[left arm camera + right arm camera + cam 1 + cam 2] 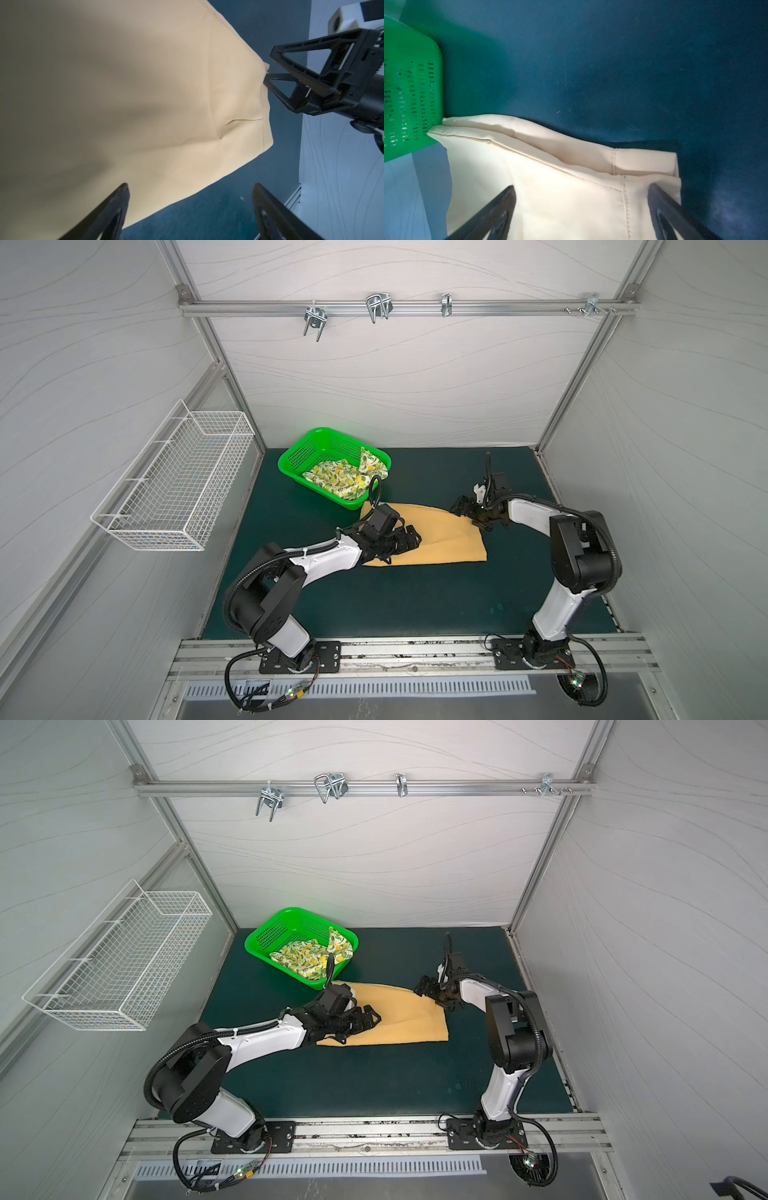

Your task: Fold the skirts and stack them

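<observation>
Plain mustard-orange cloth skirt (446,541) lies flat, left gripper (415,540) and right gripper (469,516) both spread wide over it. Cream lemon-print skirt (338,481) sits in the green perforated plastic basket (299,452).

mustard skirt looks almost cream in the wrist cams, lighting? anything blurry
In both top views the mustard skirt is evenly lit, saturated orange; in the left wrist view it washes out pale with a broad shadow; in the right wrist view nearly white, right gripper fingers soft.
</observation>
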Motion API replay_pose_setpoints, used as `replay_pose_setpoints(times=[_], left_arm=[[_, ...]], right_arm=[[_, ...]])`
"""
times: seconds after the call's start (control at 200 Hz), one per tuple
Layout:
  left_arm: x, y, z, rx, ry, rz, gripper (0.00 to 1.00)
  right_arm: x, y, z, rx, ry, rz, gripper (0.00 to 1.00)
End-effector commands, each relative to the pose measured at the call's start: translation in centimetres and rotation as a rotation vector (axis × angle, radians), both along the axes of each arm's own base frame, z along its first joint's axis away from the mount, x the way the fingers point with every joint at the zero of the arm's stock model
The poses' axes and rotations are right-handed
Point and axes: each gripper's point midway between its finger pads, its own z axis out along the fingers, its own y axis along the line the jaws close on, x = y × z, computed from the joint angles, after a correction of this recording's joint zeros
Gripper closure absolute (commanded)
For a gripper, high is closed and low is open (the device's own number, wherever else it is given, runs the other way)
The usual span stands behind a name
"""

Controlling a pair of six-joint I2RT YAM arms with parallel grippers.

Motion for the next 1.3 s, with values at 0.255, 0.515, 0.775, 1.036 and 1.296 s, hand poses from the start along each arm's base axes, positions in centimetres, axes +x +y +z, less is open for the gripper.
replay_pose_setpoints(times=[0.255,0.515,0.775,1.036,1.296], left_arm=[[-1.0,2.9,-5.7,0.152,0.050,0.037,0.08],[-0.5,2.2,-3.7,0.117,0.023,0.027,0.08],[-0.5,4.7,-0.5,0.174,-0.042,0.054,0.08],[-0.8,9.1,-2.5,0.150,0.012,0.145,0.08],[-1.3,10.4,-4.9,0.189,0.063,0.145,0.08]], right_arm=[[-3.4,-1.9,3.3,-0.048,-0.052,0.006,0.01],[-6.5,-3.5,5.0,-0.103,-0.080,0.006,0.01],[-7.0,-4.2,3.4,-0.102,-0.043,0.000,0.01],[-6.8,-4.2,2.0,-0.108,-0.009,0.001,0.02],[-7.2,-4.3,0.6,-0.114,0.022,-0.001,0.03]])
